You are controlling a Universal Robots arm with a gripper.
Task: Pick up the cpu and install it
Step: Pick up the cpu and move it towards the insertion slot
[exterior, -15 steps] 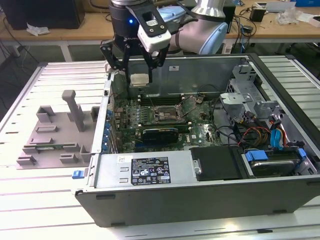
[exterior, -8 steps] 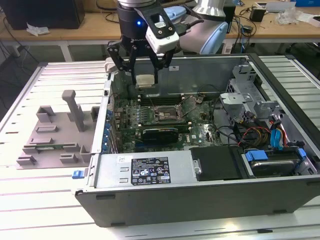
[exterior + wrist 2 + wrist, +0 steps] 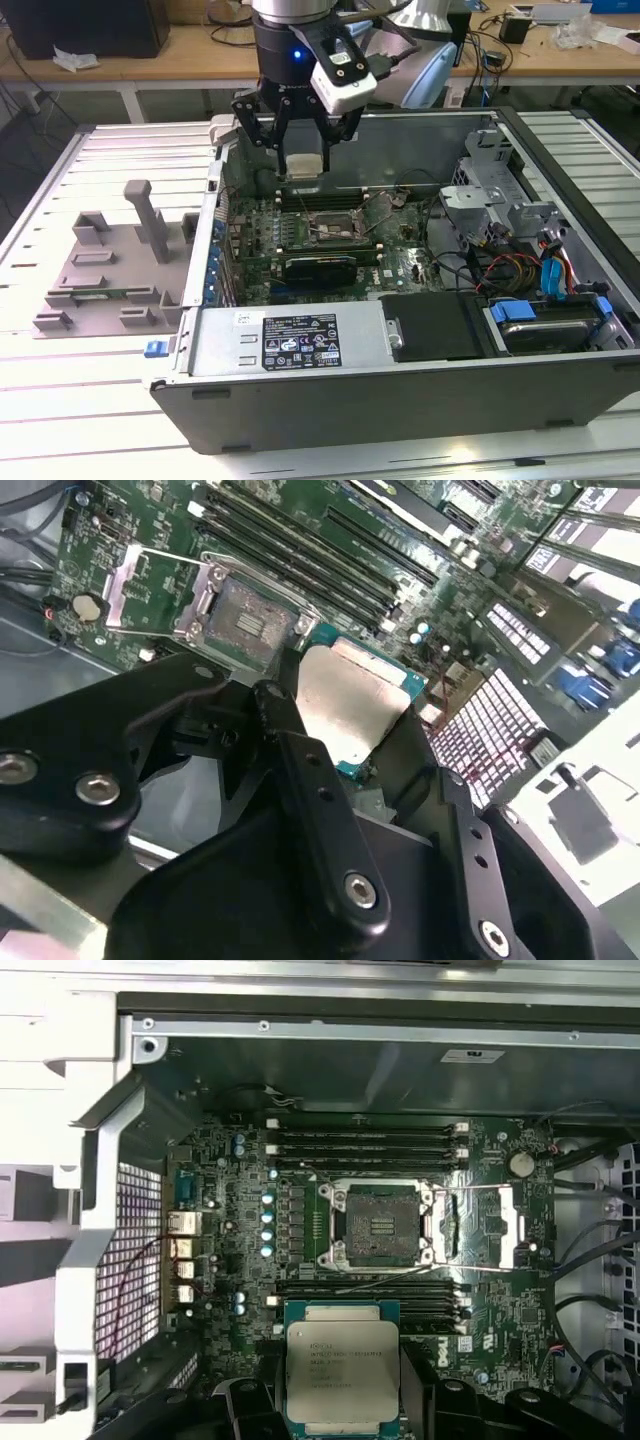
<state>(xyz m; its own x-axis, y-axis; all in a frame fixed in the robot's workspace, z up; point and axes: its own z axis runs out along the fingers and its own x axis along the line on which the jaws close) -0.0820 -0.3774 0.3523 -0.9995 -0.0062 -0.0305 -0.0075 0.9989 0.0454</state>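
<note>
Silver-topped cpu is clamped edge-on between the fingers of the gripper, held above the motherboard near the open, empty socket: pickup done, seating not yet done.

Vertical arm; fingers seemingly pinching cpu edges.

In the first wrist view, the cpu runs off the picture's edge. In the second wrist view, black links of the gripper clasping it cover its near side (one corner included). In the exterior view, the arm is cut off above, and the contacts in the socket are too small to tell.
</note>
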